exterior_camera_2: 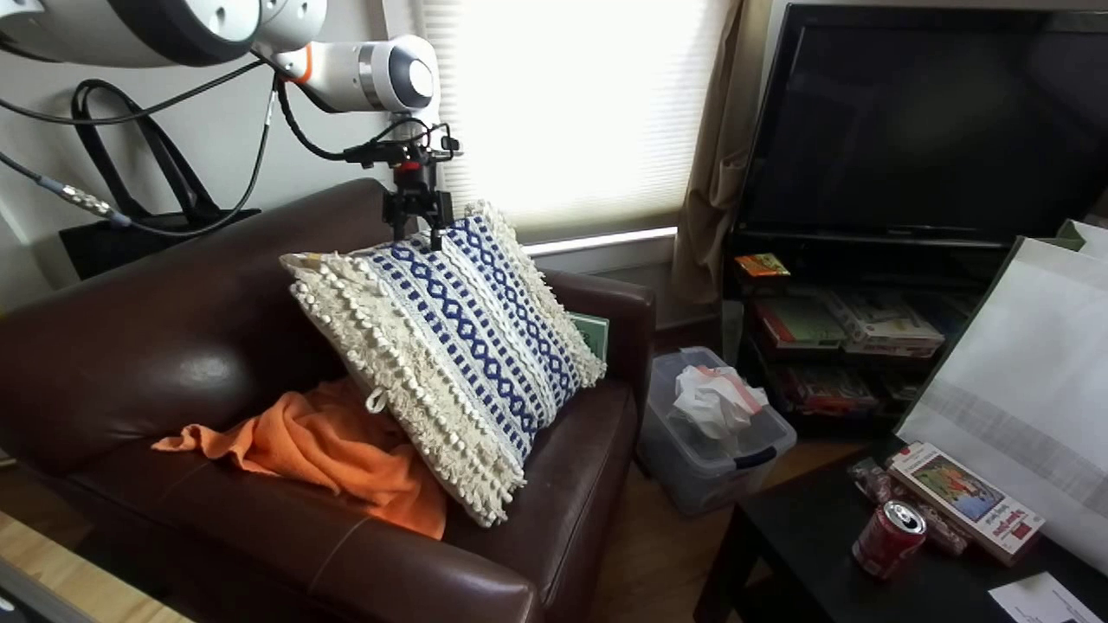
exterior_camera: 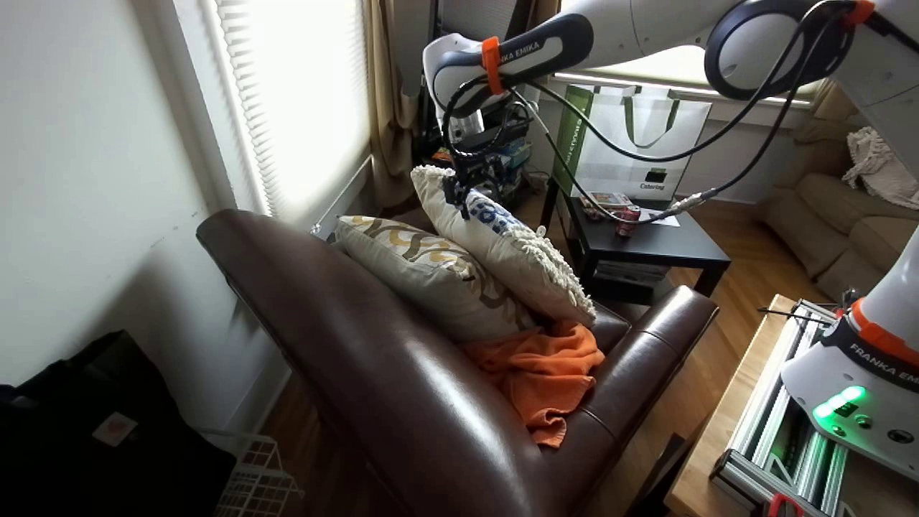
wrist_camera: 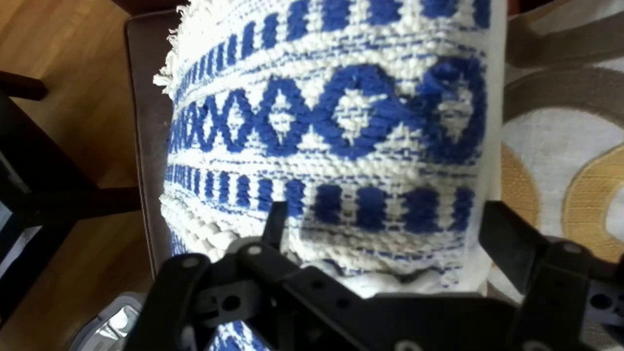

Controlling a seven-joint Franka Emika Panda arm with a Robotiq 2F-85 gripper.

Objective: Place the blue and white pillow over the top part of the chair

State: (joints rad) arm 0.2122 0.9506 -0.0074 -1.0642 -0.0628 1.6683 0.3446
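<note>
The blue-and-white throw pillow [exterior_camera_2: 472,337], cream with woven bands of diamonds and dashes and shaggy fringe along its edges, slants over the seat of the glossy dark brown leather armchair [exterior_camera: 373,352], between its padded arms, before its thick, rounded back.

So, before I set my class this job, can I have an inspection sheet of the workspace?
Surface: chair, glossy dark brown leather.
Job's things: blue and white pillow tilted in the chair, not yet over its top.
Clutter: beige patterned pillow and orange cloth, both on the chair.
Gripper: jaws apart, astride the blue and white pillow's upper edge; firm grip cannot be told.
Cables: loops hanging below the arm; snags: nothing seen.
Surroundings: black table bearing red can; television.
</note>
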